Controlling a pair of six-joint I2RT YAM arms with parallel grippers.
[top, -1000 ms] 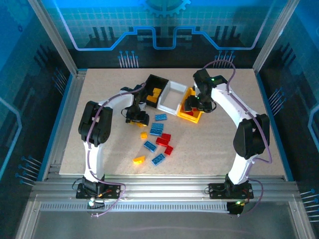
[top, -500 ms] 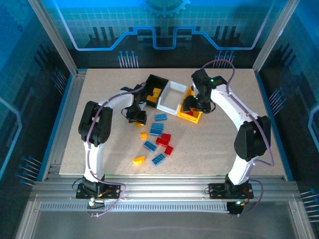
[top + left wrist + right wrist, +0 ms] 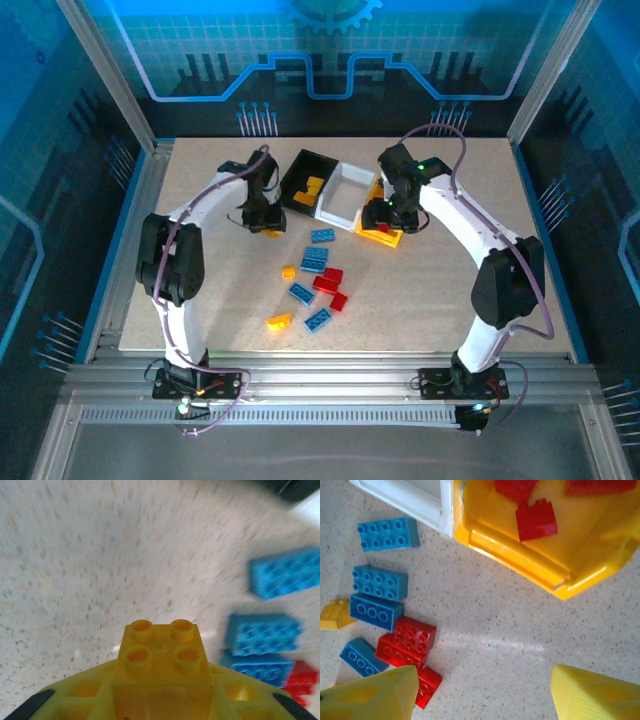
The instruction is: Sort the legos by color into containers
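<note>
A yellow brick (image 3: 162, 662) sits studs-up between the fingers of my left gripper (image 3: 162, 700), which is shut on it. In the top view that left gripper (image 3: 263, 216) hovers just left of the black bin (image 3: 297, 166), which holds yellow bricks (image 3: 312, 188). My right gripper (image 3: 386, 214) hangs over the near edge of the yellow bin (image 3: 381, 236). It is open (image 3: 482, 700) above bare table. Red bricks (image 3: 536, 521) lie in the yellow bin (image 3: 520, 555). The white bin (image 3: 345, 176) stands between the other two.
Loose bricks lie mid-table: blue bricks (image 3: 322, 236) (image 3: 314, 260) (image 3: 301, 293), red bricks (image 3: 330, 281) and two yellow ones (image 3: 288, 272) (image 3: 278, 321). In the right wrist view, red bricks (image 3: 407, 642) lie close to the left finger (image 3: 370, 695).
My left gripper has lifted away from the loose bricks and risen nearly straight up beside the black bin, carrying the yellow brick. My right gripper has shifted slightly left and nearer.
</note>
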